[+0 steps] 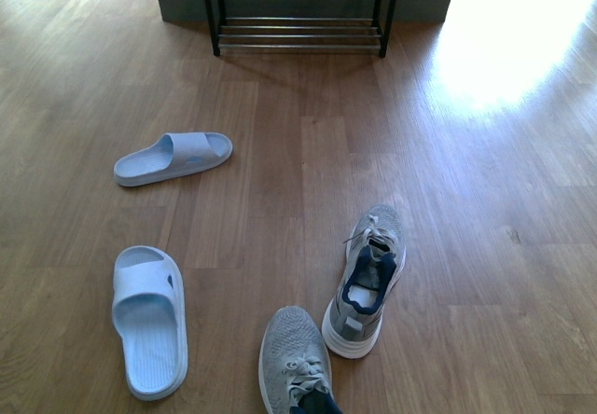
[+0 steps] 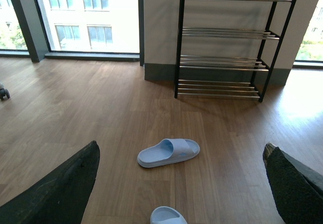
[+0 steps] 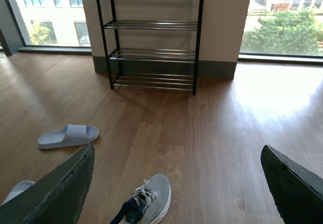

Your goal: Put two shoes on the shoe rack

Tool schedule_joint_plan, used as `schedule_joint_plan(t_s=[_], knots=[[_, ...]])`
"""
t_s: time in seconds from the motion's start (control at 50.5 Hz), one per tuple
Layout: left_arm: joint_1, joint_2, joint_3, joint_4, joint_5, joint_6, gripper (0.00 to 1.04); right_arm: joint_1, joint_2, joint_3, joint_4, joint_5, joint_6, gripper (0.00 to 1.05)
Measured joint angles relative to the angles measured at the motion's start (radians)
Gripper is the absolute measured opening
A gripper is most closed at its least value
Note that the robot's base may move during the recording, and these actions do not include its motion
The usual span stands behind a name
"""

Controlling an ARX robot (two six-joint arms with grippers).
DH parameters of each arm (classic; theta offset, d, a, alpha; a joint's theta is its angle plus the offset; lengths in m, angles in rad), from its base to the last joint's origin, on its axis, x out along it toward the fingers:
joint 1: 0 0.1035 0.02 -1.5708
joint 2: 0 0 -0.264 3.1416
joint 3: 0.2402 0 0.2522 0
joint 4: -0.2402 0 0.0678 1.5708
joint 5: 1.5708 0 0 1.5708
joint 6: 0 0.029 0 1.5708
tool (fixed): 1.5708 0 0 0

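Both arms hang over the wooden floor, each gripper spread wide and empty. Close below the right gripper lies a grey knit lace-up sneaker with a white sole, toe pointing ahead toward the black-framed, chrome-barred shoe rack standing well beyond. Ahead of the left gripper lies a pale blue rubber slide, long axis crosswise to the rack's direction. The right arm appears nearer the sneaker.

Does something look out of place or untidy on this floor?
Yes. The far slide lies crosswise, apart from the near slide. The far sneaker sits ahead of the near sneaker, not side by side. The shoe rack holds no shoes.
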Motion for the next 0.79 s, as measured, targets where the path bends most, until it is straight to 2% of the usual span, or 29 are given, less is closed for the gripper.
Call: schedule_joint_plan(t_s=[0.139, 0.238, 0.277, 0.337, 0.396, 0.496, 0.575, 0.654, 0.793], knots=[[0.0, 0.0, 0.0, 0.0, 0.0, 0.0, 0.95, 0.0, 0.0, 0.0, 0.0, 0.0, 0.0, 0.95], [0.0, 0.0, 0.0, 0.0, 0.0, 0.0, 0.95, -0.053, 0.089, 0.058, -0.179, -0.179, 0.183, 0.95], [0.0, 0.0, 0.0, 0.0, 0.0, 0.0, 0.95, -0.066, 0.15, 0.067, -0.211, -0.214, 0.28, 0.95], [0.0, 0.0, 0.0, 0.0, 0.0, 0.0, 0.95, -0.075, 0.298, 0.083, -0.136, -0.182, 0.393, 0.95], [0.0, 0.0, 0.0, 0.0, 0.0, 0.0, 0.95, -0.06, 0.508, 0.127, 0.043, -0.142, 0.392, 0.95], [0.0, 0.0, 0.0, 0.0, 0.0, 0.0, 0.95, -0.04, 0.941, 0.248, 0.34, -0.101, 0.28, 0.96], [0.0, 0.0, 0.0, 0.0, 0.0, 0.0, 0.95, -0.035, 1.376, 0.378, 0.523, -0.018, 0.158, 0.95], [0.0, 0.0, 0.0, 0.0, 0.0, 0.0, 0.95, -0.034, 1.687, 0.469, 0.559, 0.024, 0.103, 0.95], [0.0, 0.0, 0.0, 0.0, 0.0, 0.0, 0.95, -0.029, 2.05, 0.583, 0.581, 0.076, 0.066, 0.95]])
